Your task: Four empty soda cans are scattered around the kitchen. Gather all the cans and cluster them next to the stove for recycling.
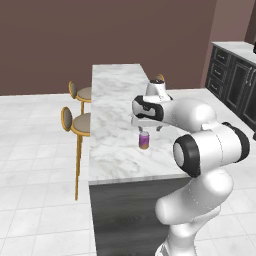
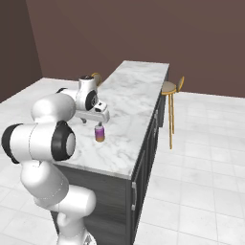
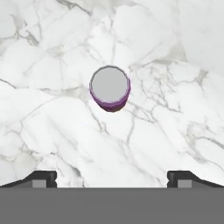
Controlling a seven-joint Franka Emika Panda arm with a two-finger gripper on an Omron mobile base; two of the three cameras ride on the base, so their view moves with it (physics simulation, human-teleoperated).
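Note:
A purple soda can (image 1: 144, 140) with a silver top stands upright on the white marble island counter (image 1: 112, 100). My gripper (image 1: 145, 127) hangs just above it, pointing straight down, open and empty. From the right side the can (image 2: 99, 133) stands under the gripper (image 2: 98, 120). In the hand view the can's silver lid (image 3: 110, 85) lies above the middle, ahead of the two wide-apart fingertips (image 3: 41, 177). The stove is out of view.
Two wooden bar stools (image 1: 76, 121) with grey seats stand along the island's left side, and another stands on the right. Dark cabinets (image 1: 233, 80) line the right wall. White tiled floor surrounds the island.

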